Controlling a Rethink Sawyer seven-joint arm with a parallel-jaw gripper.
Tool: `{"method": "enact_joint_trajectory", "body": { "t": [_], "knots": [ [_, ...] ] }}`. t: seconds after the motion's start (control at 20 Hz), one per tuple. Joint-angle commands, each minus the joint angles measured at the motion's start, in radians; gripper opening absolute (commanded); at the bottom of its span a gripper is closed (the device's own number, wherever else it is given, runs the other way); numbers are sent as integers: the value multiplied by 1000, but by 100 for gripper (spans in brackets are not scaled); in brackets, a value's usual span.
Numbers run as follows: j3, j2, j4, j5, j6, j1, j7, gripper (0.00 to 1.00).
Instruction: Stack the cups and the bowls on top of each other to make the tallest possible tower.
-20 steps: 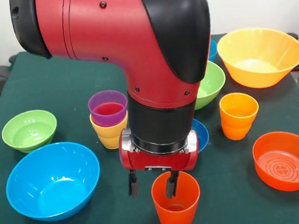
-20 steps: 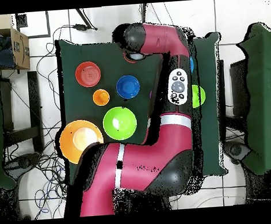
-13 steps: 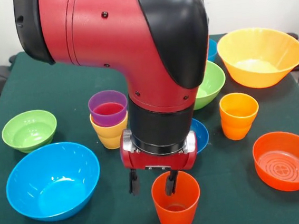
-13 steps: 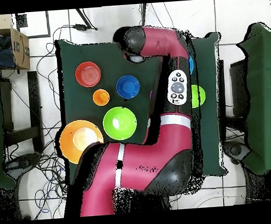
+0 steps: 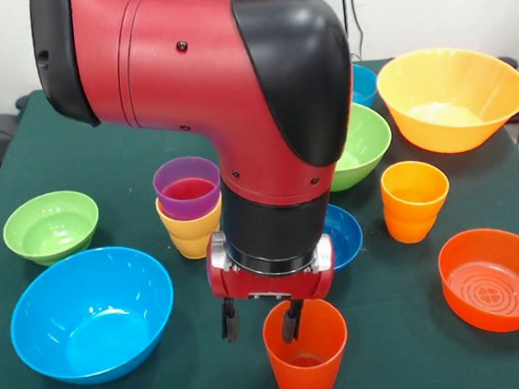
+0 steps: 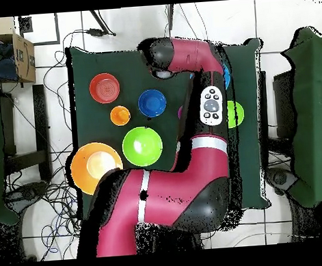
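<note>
My gripper [image 5: 261, 325] is open low over the table's near edge. Its fingers straddle the left wall of the red-orange cup [image 5: 309, 360], one finger inside the cup and one outside. The tower is a purple cup [image 5: 187, 187] nested in a yellow cup [image 5: 192, 234], standing upright behind and to the left of the gripper. An orange-yellow cup [image 5: 414, 200] stands alone at the right. In the overhead view the arm [image 6: 186, 54] hides the gripper and these cups, except the orange-yellow cup [image 6: 120, 115].
Bowls ring the cups: a large light blue bowl [image 5: 91, 312] and a small green bowl [image 5: 51, 224] at the left, with a dark blue bowl [image 5: 344, 234], a green bowl [image 5: 365, 143], a teal bowl [image 5: 365, 83], an orange-yellow bowl [image 5: 452, 98] and an orange-red bowl [image 5: 497, 277] at the right.
The arm's upper links have swung a little and the gripper has edged slightly left. It stays open astride the red-orange cup's wall. No cup or bowl has moved.
</note>
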Motion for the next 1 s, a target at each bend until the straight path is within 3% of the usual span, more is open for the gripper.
{"method": "enact_joint_trajectory", "body": {
  "t": [0.05, 0.4, 0.9, 0.95, 1.0],
  "knots": [
    [111, 22, 167, -43, -136, -24, -59, 100],
    [136, 22, 193, -39, -191, -36, -78, 100],
    [132, 25, 184, -30, -152, -33, -55, 100],
    [132, 25, 184, -30, -151, -33, -54, 0],
    [132, 24, 186, -30, -151, -33, -55, 0]
  ]
}}
